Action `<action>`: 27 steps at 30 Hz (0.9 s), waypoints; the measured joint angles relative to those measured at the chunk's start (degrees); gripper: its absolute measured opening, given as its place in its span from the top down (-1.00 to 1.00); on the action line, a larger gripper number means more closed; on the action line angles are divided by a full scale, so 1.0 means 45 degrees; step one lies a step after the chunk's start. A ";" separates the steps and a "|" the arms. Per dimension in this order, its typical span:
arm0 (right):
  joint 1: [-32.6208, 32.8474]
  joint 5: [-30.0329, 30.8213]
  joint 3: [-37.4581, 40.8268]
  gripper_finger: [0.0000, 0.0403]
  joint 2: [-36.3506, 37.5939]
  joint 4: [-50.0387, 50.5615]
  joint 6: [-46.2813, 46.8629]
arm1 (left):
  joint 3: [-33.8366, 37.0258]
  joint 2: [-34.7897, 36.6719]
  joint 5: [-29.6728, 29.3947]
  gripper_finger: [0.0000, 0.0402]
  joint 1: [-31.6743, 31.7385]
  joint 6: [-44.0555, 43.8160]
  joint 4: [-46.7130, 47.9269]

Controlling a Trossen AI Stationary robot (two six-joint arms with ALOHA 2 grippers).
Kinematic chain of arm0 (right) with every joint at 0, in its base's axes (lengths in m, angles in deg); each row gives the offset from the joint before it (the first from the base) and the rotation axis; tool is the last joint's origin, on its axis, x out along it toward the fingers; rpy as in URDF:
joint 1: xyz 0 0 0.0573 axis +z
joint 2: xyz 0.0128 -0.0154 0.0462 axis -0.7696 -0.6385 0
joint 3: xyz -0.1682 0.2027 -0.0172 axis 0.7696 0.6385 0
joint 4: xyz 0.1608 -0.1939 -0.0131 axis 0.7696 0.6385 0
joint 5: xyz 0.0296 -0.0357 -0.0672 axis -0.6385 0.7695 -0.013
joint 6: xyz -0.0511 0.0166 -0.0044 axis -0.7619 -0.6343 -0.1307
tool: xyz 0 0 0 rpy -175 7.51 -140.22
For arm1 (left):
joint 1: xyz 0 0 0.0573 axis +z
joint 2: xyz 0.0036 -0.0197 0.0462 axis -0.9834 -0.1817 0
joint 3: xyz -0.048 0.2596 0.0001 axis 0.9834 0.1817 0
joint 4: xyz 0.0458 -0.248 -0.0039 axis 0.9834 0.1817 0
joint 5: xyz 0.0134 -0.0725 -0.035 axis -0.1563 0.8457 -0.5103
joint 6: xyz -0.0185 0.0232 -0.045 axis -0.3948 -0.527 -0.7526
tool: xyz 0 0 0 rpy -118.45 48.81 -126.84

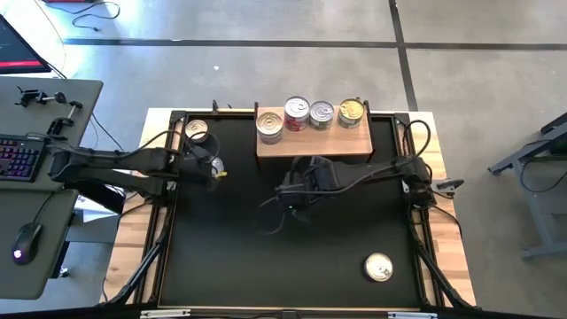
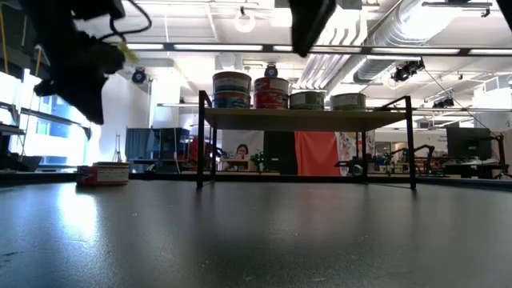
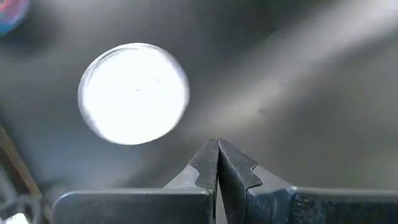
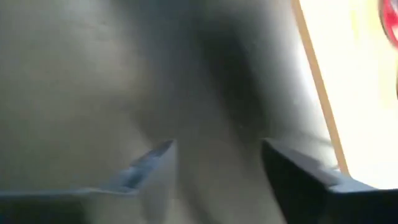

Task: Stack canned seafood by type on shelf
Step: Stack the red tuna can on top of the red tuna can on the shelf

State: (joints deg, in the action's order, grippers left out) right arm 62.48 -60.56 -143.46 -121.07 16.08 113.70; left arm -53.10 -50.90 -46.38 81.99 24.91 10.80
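Note:
The light-brown shelf (image 1: 314, 146) stands at the table's far edge. Its top bears several seafood cans in a row (image 1: 296, 113), with two stacks of two at its left end (image 2: 232, 88). Loose cans lie flat on the black mat: one at the far left (image 1: 197, 131), one with a bright lid (image 3: 134, 93) just beyond my left gripper (image 3: 217, 146), and one with a gold lid near the front right (image 1: 379, 267). My left gripper (image 1: 211, 173) hangs shut above the mat, holding nothing. My right gripper (image 4: 214, 155) hovers open over the mat just in front of the shelf (image 1: 288, 202).
A wooden border (image 1: 447, 239) frames the black mat (image 1: 266, 266). A desk with a keyboard (image 1: 18, 155) and a mouse stands left of the table. Between the two arms and toward the near edge the mat lies bare.

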 joint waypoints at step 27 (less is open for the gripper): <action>0.3449 0.0545 1.0114 1.00 0.5519 -0.7811 0.8311 | 0.0311 -0.2834 -0.2885 1.00 0.0496 -0.4355 -0.0050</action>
State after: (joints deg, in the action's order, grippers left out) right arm 78.00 -58.11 -97.94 -96.23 -19.07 151.10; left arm -51.70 -63.65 -59.36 84.22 5.31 10.58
